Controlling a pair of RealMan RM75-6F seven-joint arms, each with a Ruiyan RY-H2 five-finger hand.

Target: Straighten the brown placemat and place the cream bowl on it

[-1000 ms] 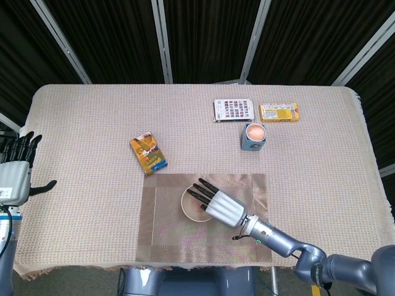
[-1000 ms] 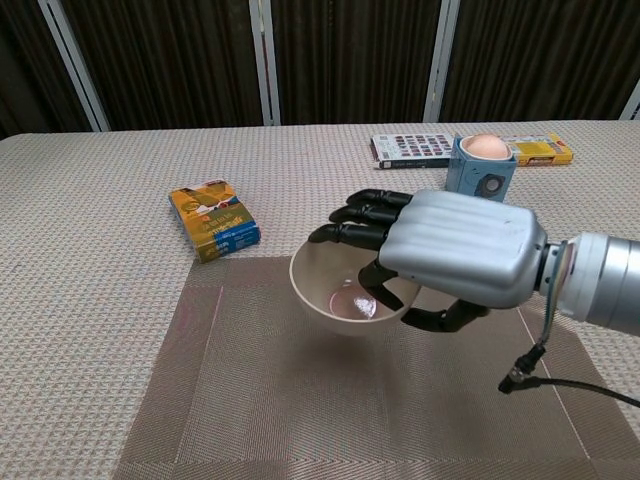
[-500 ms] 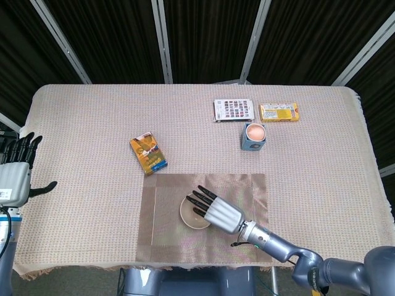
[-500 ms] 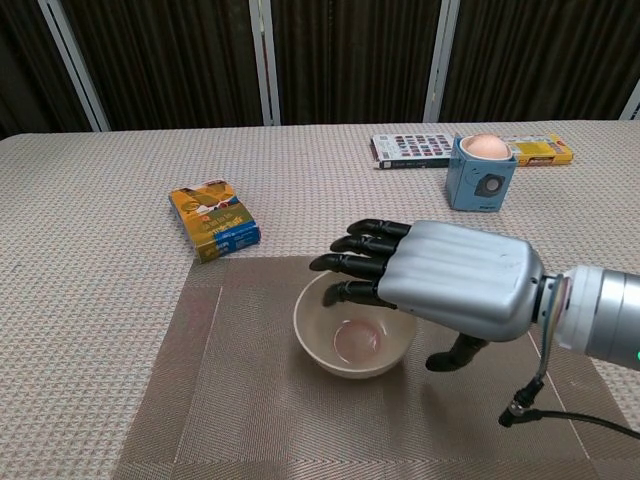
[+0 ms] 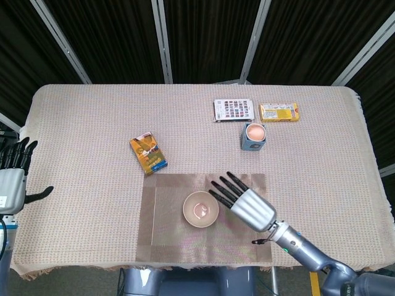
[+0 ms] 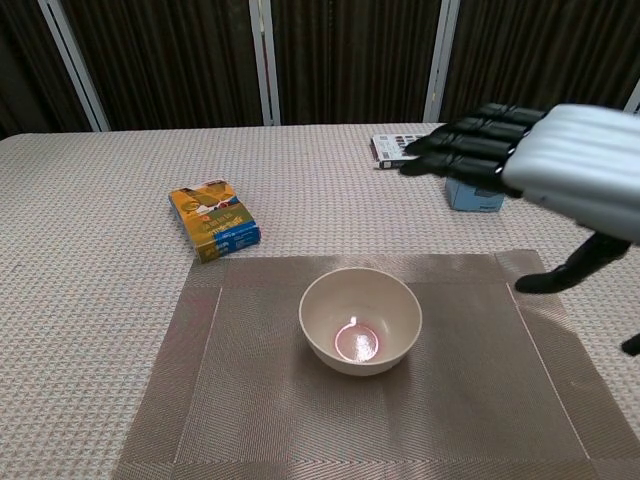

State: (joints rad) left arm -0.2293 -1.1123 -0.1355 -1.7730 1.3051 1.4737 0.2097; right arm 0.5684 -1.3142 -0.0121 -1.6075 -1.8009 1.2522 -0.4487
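The cream bowl [image 5: 200, 208] [image 6: 360, 320] stands upright near the middle of the brown placemat [image 5: 166, 234] [image 6: 250, 400], which lies square to the table's front edge. My right hand [image 5: 244, 200] [image 6: 560, 165] hovers above and to the right of the bowl, fingers spread, holding nothing and clear of the rim. Far off at the table's left edge, my left hand [image 5: 13, 176] is spread wide and empty; the chest view does not show it.
An orange and blue packet [image 5: 148, 154] [image 6: 213, 220] lies just beyond the mat's far left corner. A blue cup holding an egg [image 5: 254, 136], a patterned card [image 5: 234, 110] and a yellow box [image 5: 279, 111] sit at the back right.
My right hand let go of the bowl on the mat, then lifted up and away to the right. The bowl stays where it was set. The left hand barely moved.
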